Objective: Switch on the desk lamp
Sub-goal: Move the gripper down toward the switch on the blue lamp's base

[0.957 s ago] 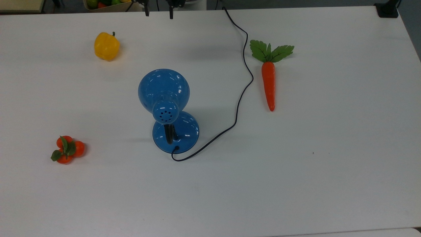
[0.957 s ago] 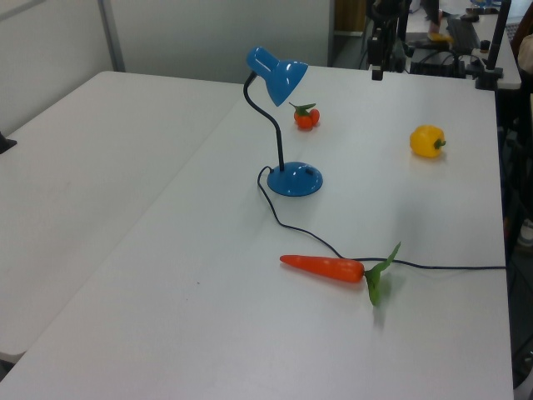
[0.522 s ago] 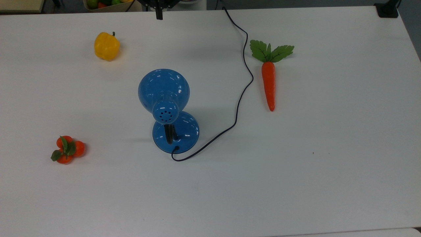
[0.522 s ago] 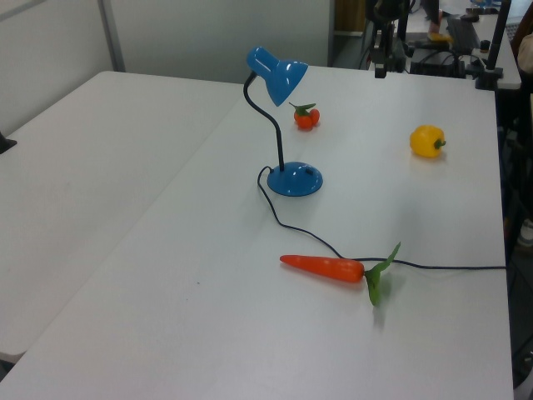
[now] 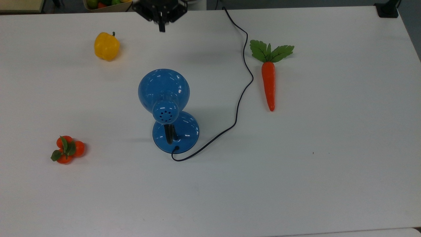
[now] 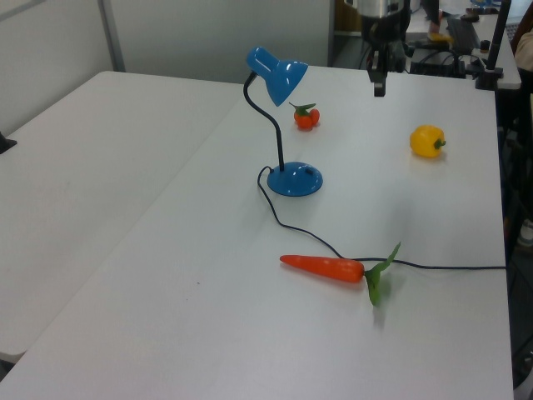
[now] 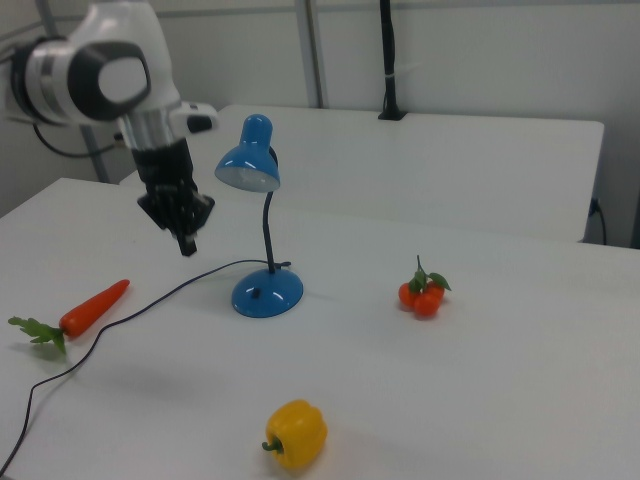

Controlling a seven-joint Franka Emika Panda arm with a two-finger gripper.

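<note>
Pincer [image 5: 161, 29] had closed empty and advanced over the table toward the desk lamp [image 5: 163, 90]; switch not yet reached.

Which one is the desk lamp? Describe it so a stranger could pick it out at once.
Start at the white table and look to its middle. There stands the desk lamp, between a carrot and a yellow pepper. It is the one glossy blue thing: dome shade, black neck, round base, trailing a black cord.

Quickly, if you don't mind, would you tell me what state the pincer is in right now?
Pincer: shut, holding nothing, in the air above the table and clear of the desk lamp.
</note>
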